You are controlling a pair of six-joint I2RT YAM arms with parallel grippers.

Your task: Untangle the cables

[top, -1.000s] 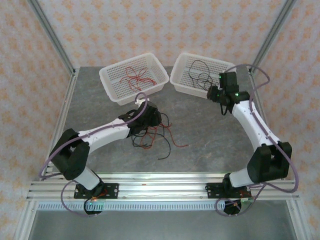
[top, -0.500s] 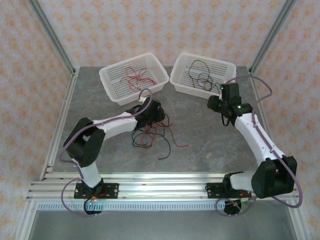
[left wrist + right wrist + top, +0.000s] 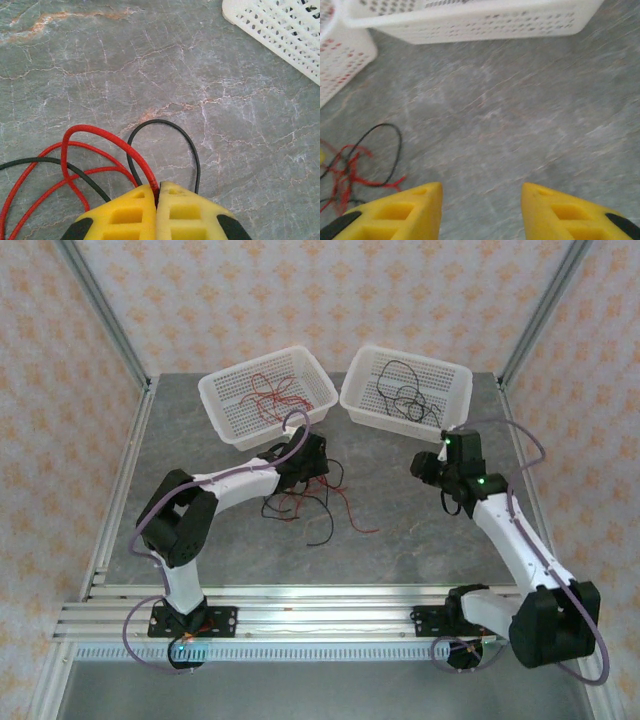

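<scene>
Tabletop: L gripper tight round cables

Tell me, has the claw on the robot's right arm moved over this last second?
Yes. In the top view the right gripper has backed off the right basket's near rim, toward the arms' bases.

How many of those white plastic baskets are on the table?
2. The left basket sits at the table's far side, holding red wires. The right basket sits next to it, holding black wires.
</scene>
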